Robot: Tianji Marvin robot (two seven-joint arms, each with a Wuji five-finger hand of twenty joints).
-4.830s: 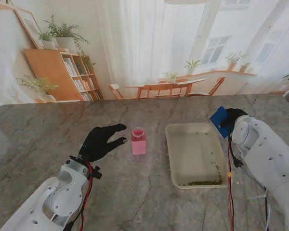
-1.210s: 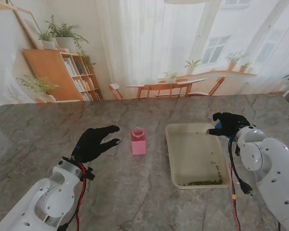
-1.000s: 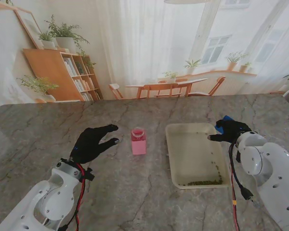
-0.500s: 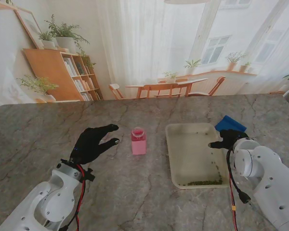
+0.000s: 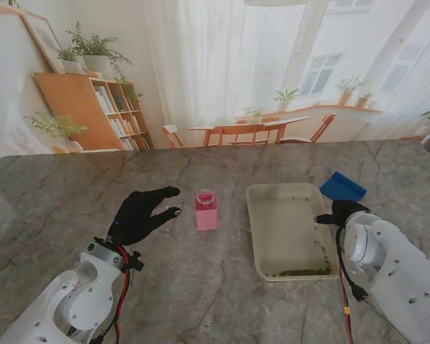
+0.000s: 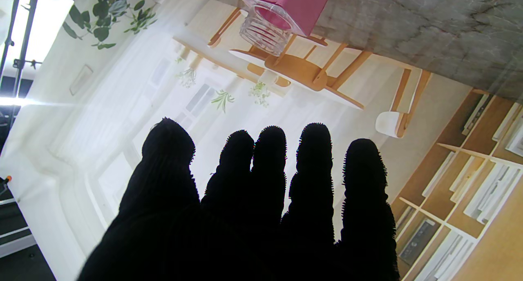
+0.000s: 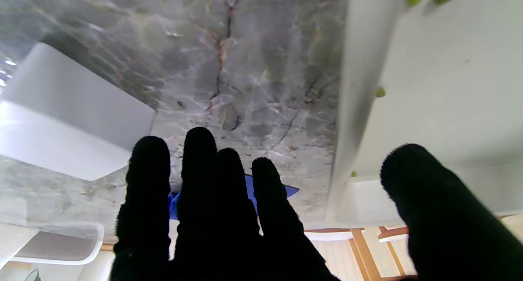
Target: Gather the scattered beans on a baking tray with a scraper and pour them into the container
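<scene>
Right robot hand (image 5: 338, 213) beside tray rim (image 5: 328, 218)

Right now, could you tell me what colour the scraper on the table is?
Blue. The scraper shows best in the stand view, lying beside the tray's far right corner.

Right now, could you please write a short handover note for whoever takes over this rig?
Left hand: open, holding nothing, fingers extended beside the pink container, not touching it.
Right hand: open, empty, by the right rim of the baking tray.
Blue scraper: lying on the table, right of the tray's far corner, beyond the right hand.
Green beans: mostly gathered along the tray's near edge, some strays up the right side.
Done: gathering, scraper put down.
Left: lift the tray and pour the beans into the container, which is open and stands left of the tray.
</scene>
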